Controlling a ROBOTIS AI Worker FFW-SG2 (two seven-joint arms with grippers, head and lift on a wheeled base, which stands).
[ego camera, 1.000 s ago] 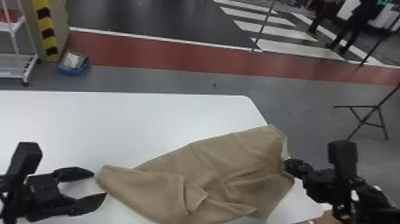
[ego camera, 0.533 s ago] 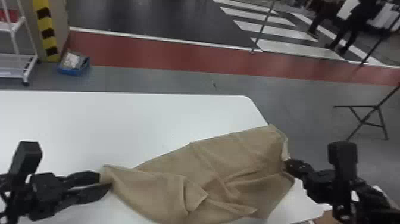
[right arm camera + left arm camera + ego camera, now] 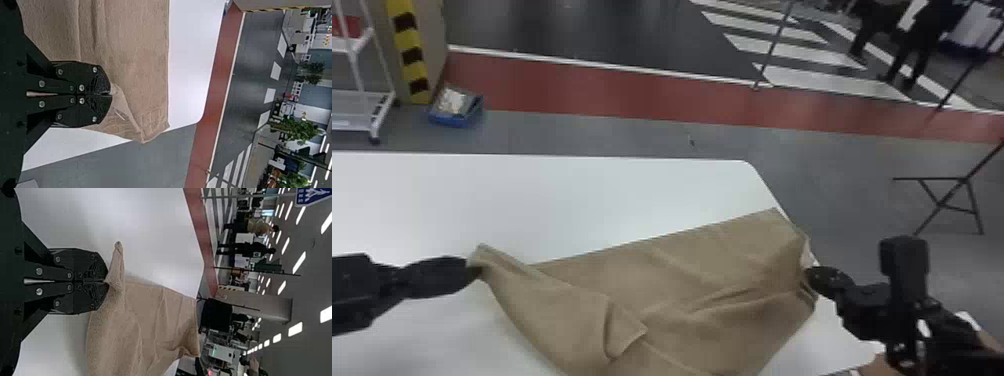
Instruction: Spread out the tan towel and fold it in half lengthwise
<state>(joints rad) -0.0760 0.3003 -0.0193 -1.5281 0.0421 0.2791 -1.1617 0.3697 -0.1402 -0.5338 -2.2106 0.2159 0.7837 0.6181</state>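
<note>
The left tool (image 3: 471, 270) is gripping the towel (image 3: 682, 280) at nine o'clock; the right tool (image 3: 811, 276) is gripping it at three.

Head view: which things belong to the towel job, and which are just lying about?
In the job:
- tan towel, partly folded over
- left gripper, shut on its left end
- right gripper, shut on its right end
- white table

Just about:
- blue tray on the floor
- white rack
- black stand
</note>
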